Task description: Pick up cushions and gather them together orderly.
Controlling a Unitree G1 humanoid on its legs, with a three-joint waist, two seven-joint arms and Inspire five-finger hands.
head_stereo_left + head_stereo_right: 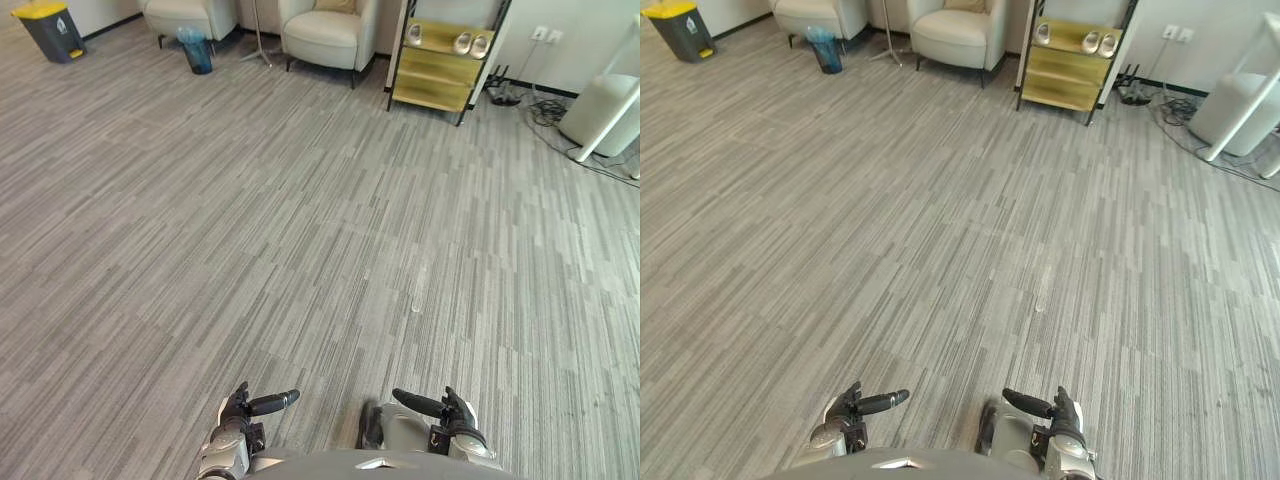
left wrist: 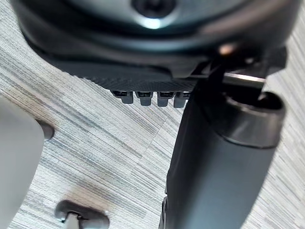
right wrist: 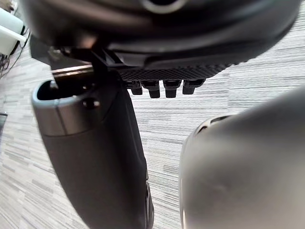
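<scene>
Left eye view: tan cushion [image 1: 335, 5] on far armchair [image 1: 325, 38], yellow shelf [image 1: 438, 70] beside it, grey carpet [image 1: 300, 230] stretching back to left hand [image 1: 238, 412] and right hand [image 1: 458, 415]. Left wrist view: fingers [image 2: 143, 98] straight, loose over carpet. Right wrist view: fingers [image 3: 153, 88] likewise straight.

Left hand [image 2: 157, 71] — thumb [image 2: 214, 167] out, fingers [image 2: 144, 98] relaxed, above grey striped carpet [image 2: 95, 138]

Nothing written can be read here: no words, numbers or signs are legible. The yellow-lidded bin [image 1: 52, 34], far ahead of the left hand [image 1: 238, 412] and well off to its left, bears a small pale mark on its dark side, too small to make out.
</scene>
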